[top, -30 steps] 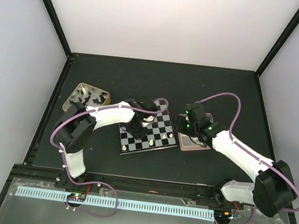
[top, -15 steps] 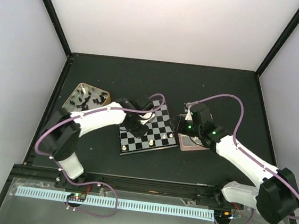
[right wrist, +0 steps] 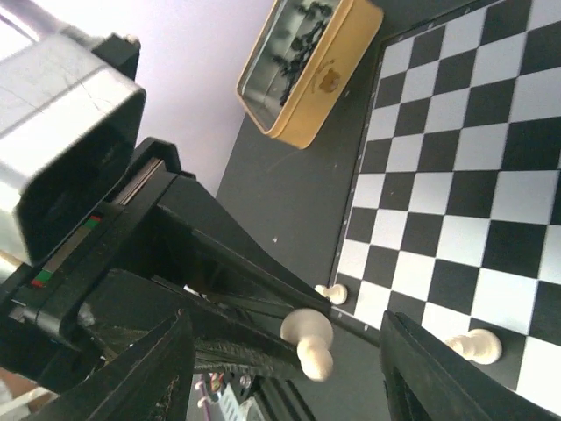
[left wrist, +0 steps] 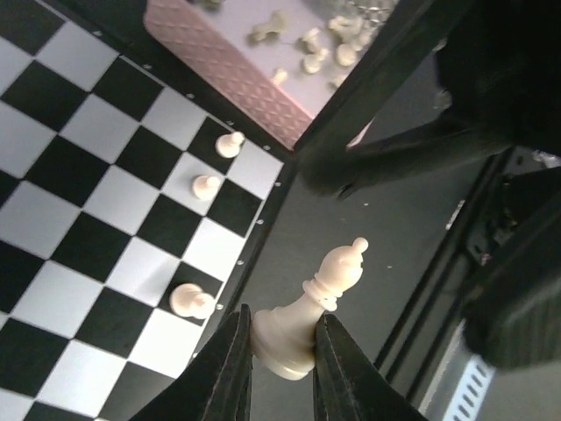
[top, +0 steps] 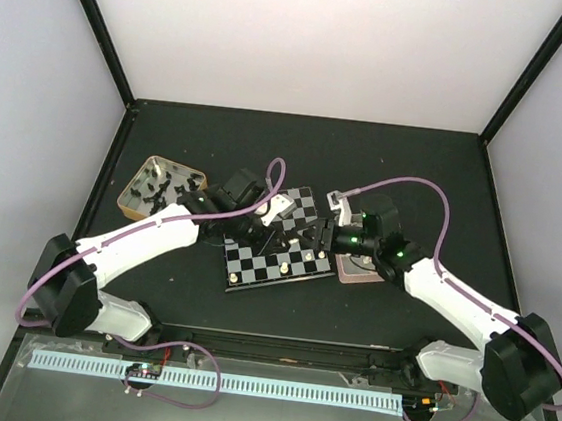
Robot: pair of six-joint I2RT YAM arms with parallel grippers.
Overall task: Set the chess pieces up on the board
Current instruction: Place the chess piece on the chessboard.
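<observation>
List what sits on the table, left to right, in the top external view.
Gold-rimmed tin → board → pink tray. The left end effector, shut on a white bishop, overlaps the board, so it is skipped.

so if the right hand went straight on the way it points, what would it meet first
Likely the white bishop pinched in the left hand, framed between its open fingers; depth is unclear.

On the tabletop [top: 415,174], the board [top: 260,264] lies centrally, with pawns [top: 284,269] along its near edge. The tin [top: 143,168], left, holds chess pieces [top: 158,186]. The tray [top: 355,272] lies just right.
</observation>
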